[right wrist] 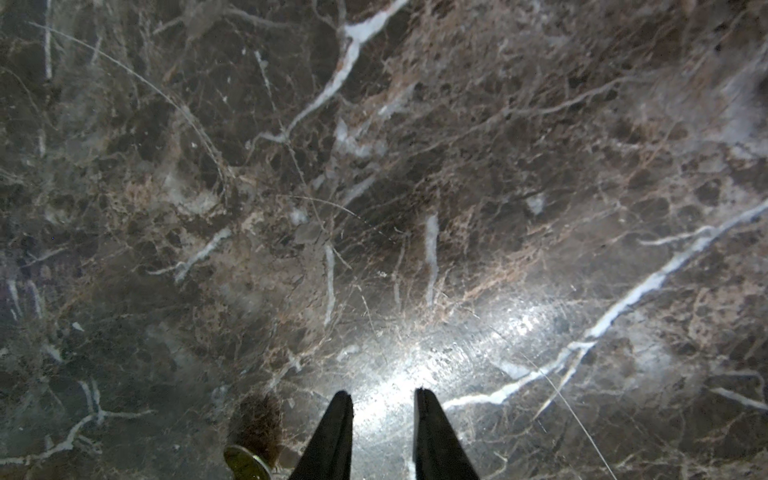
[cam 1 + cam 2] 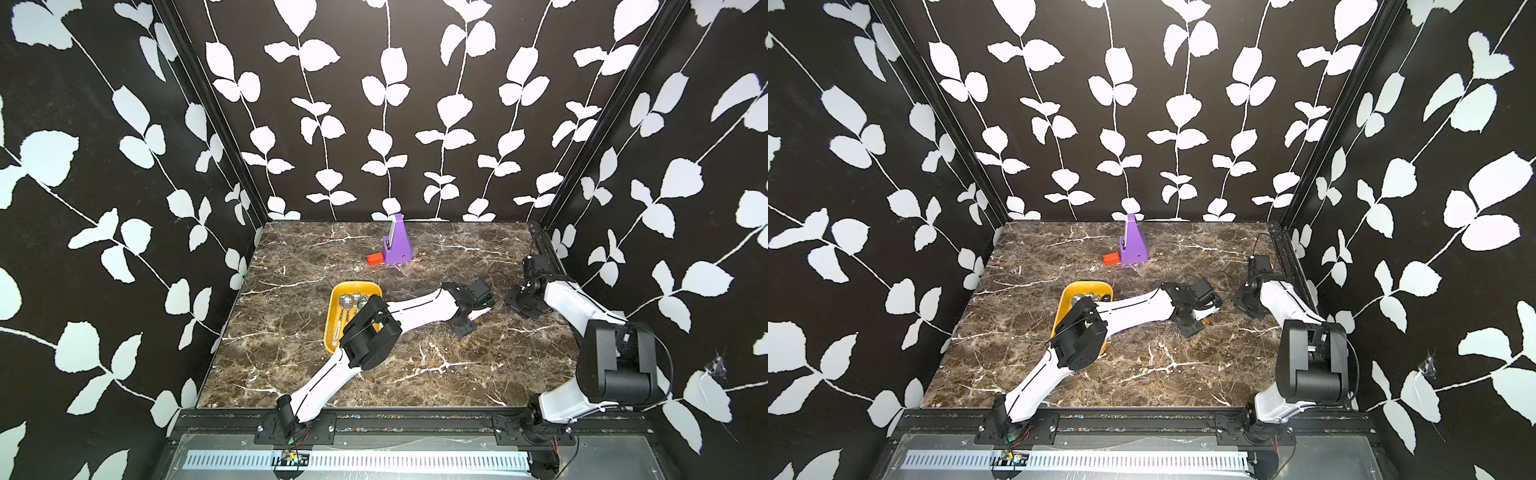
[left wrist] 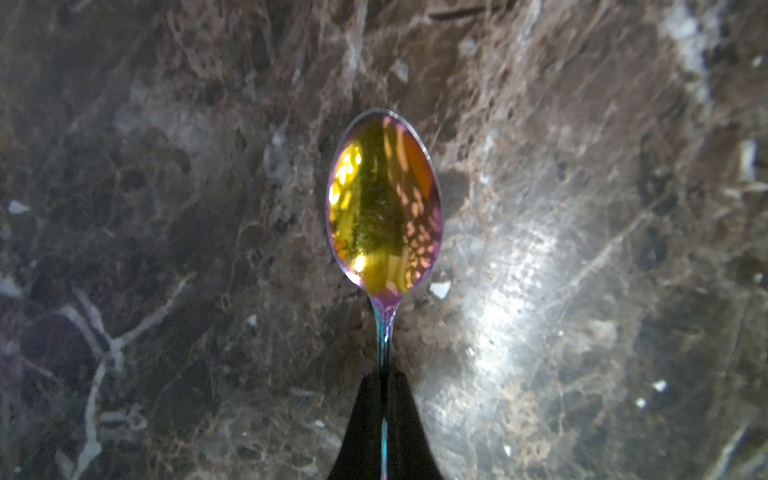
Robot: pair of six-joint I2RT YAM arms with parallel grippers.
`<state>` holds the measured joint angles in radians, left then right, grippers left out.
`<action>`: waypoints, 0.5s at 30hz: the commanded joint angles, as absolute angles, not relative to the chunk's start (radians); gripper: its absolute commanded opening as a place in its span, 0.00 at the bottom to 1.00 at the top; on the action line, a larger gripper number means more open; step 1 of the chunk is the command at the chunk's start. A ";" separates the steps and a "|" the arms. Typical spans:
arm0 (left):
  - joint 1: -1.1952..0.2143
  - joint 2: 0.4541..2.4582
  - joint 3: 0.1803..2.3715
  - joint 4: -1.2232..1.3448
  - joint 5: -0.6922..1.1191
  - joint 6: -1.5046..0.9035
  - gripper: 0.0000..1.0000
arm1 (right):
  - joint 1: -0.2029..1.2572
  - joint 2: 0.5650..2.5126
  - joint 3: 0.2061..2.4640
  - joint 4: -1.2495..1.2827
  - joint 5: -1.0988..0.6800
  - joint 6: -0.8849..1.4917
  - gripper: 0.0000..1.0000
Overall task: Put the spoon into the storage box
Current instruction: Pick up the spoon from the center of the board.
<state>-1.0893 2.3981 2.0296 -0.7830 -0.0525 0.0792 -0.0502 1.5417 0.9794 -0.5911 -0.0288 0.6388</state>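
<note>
My left gripper (image 3: 384, 378) is shut on the thin handle of the spoon (image 3: 384, 199), whose iridescent gold and pink bowl points away from the fingers just over the marble. In both top views this gripper (image 2: 468, 324) (image 2: 1192, 326) is low at the table's middle right, well right of the storage box. The storage box (image 2: 334, 332) (image 2: 1059, 316) is a shallow yellow tray, partly hidden by my left arm, with several silver spoons (image 2: 353, 300) in it. My right gripper (image 1: 384, 395) (image 2: 518, 305) is open over bare marble, a little right of the left gripper.
A purple wedge-shaped stand (image 2: 398, 245) with a red block (image 2: 375, 259) beside it sits at the back centre. A golden rounded edge (image 1: 245, 463) shows at the border of the right wrist view. Black walls with a leaf pattern enclose the marble table (image 2: 415, 374).
</note>
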 commanded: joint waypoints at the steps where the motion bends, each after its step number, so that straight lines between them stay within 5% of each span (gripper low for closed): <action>1: -1.070 2.272 1.970 -0.816 -0.068 0.024 0.00 | -0.065 1.544 1.023 -0.599 -0.032 0.629 0.28; 15: -0.810 1.707 1.502 -0.777 -0.084 -0.222 0.00 | -0.066 1.576 1.002 -0.567 -0.070 0.625 0.28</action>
